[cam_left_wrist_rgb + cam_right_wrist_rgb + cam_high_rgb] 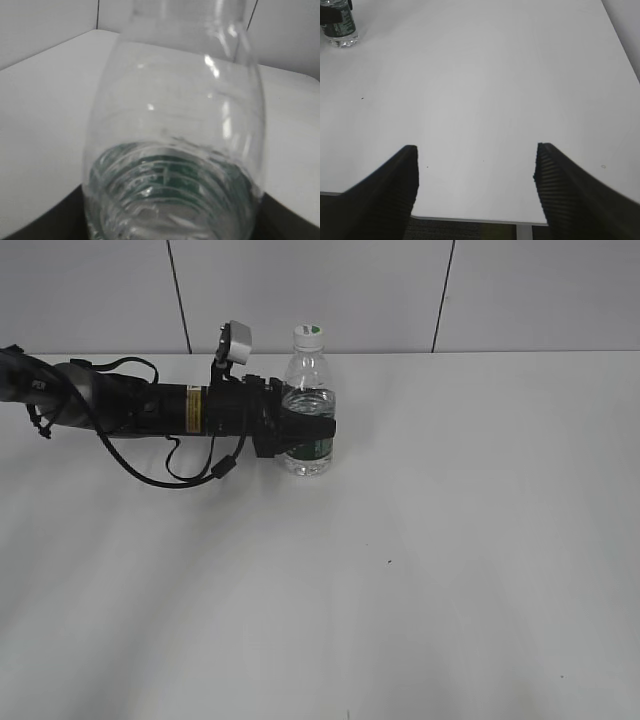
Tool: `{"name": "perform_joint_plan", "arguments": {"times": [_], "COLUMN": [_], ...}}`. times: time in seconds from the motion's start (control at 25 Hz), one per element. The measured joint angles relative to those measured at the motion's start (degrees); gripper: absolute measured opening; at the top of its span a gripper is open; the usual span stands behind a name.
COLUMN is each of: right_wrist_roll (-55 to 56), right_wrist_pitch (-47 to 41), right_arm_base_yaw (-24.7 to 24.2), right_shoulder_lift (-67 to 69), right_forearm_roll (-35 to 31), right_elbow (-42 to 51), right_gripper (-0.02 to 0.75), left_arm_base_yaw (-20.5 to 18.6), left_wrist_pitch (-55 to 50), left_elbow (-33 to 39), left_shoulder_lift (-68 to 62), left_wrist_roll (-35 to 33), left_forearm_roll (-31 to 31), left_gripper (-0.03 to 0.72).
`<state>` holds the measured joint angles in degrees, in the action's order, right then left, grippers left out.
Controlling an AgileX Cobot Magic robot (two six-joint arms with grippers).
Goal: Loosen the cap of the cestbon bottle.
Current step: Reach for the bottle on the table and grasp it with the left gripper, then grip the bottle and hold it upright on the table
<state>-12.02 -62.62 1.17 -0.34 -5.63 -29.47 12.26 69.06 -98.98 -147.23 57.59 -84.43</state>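
The cestbon bottle (pixel 307 390), clear with a dark green label, stands upright at the back of the white table (pixel 420 540). Its white cap (pixel 309 336) with a green mark is on top. My left gripper (pixel 308 427) reaches in from the left and is shut on the bottle's lower body, around the label band. In the left wrist view the bottle (pixel 175 150) fills the frame and the cap is out of view. My right gripper (pixel 476 170) is open and empty over the table's near edge; the bottle (pixel 339 25) shows far off at its top left.
The left arm and its cables (pixel 150 410) lie along the table's back left. A grey panelled wall (pixel 400 290) stands behind the table. The table's front edge (pixel 470 219) shows under the right gripper.
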Motion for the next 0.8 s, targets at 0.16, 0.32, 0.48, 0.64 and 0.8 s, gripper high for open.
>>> {"name": "perform_joint_plan", "arguments": {"times": [0.16, 0.32, 0.48, 0.64, 0.8], "right_wrist_roll": [0.00, 0.00, 0.00, 0.00, 0.00], "right_wrist_pitch": [0.00, 0.00, 0.00, 0.00, 0.00], "right_arm_base_yaw": [0.00, 0.00, 0.00, 0.00, 0.00], "right_shoulder_lift": [0.00, 0.00, 0.00, 0.00, 0.00], "right_forearm_roll": [0.00, 0.00, 0.00, 0.00, 0.00], "right_elbow": [0.00, 0.00, 0.00, 0.00, 0.00], "right_gripper": [0.552, 0.552, 0.552, 0.552, 0.552], "left_arm_base_yaw": [0.00, 0.00, 0.00, 0.00, 0.26], "left_wrist_pitch": [0.00, -0.06, -0.17, -0.17, -0.70], "left_elbow": [0.00, 0.00, 0.00, 0.00, 0.00], "left_shoulder_lift": [0.00, 0.00, 0.00, 0.00, 1.77], "left_wrist_roll": [0.10, 0.17, 0.17, -0.22, -1.13], "left_forearm_roll": [0.39, 0.45, 0.51, -0.23, -4.60], "left_gripper": [0.412, 0.412, 0.412, 0.412, 0.412]}}
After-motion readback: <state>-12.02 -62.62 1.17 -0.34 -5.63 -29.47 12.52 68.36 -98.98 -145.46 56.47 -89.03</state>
